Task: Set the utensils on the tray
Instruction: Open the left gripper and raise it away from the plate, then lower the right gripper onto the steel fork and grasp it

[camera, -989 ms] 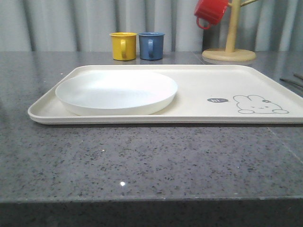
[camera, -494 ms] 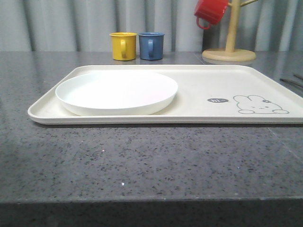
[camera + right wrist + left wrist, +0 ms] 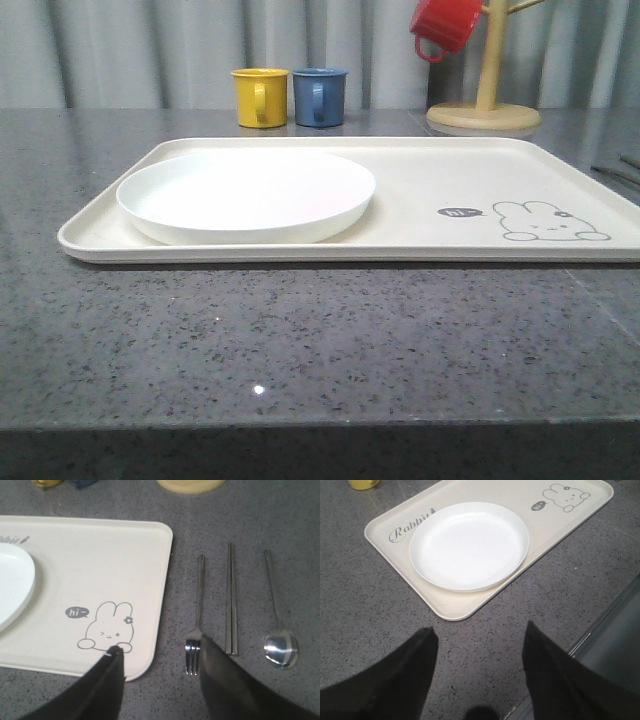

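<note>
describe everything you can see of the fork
The fork is a slim, shiny silver metal piece with four tines and a long straight handle. It lies flat on the speckled grey countertop, beside the cream tray and apart from its rim. The chopsticks lie parallel on its other side, the spoon beyond them. The right gripper hangs open above the tine end, one dark finger overlapping the tines in the right wrist view; contact cannot be told.

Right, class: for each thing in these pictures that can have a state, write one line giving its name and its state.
left gripper: open, above bare table.
right gripper: open, empty.
tray: flat on table, holds no utensils.
plate: upright on tray, empty.
fork: lying on table beside tray.
chopsticks: lying together on table.
spoon: lying on table.
red mug: hanging on wooden stand.
</note>
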You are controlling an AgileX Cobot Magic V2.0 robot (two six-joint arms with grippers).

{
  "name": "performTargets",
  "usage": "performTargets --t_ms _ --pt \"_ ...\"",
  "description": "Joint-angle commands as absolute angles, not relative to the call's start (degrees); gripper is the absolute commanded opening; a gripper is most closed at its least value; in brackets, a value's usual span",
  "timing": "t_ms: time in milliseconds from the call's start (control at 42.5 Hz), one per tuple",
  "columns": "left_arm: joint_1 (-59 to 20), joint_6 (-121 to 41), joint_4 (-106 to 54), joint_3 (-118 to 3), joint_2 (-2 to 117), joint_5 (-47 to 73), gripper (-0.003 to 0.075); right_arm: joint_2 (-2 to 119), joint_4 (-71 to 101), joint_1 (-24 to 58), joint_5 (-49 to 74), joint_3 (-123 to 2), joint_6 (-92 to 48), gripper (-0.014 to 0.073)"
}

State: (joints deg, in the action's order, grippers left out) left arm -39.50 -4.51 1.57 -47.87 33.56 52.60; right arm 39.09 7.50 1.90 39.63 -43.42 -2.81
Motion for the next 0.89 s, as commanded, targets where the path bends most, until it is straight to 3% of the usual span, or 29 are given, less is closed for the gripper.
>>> performTargets --t_ms 0,259,871 --pt "-40.0 -3.9 1.7 -49.4 33.7 48.8 0.0388 44.6 4.8 1.5 41.6 -50.3 -3.2 0.0385" --pt "-40.0 -3.9 1.7 -49.4 33.7 48.8 0.0388 62.0 0.0 1.5 57.4 -63.7 -3.2 0.0385" --pt "-40.0 -3.9 1.7 -49.4 33.7 48.8 0.0388 84.4 -0.5 1.2 51.6 -68.5 0.0 0.0385"
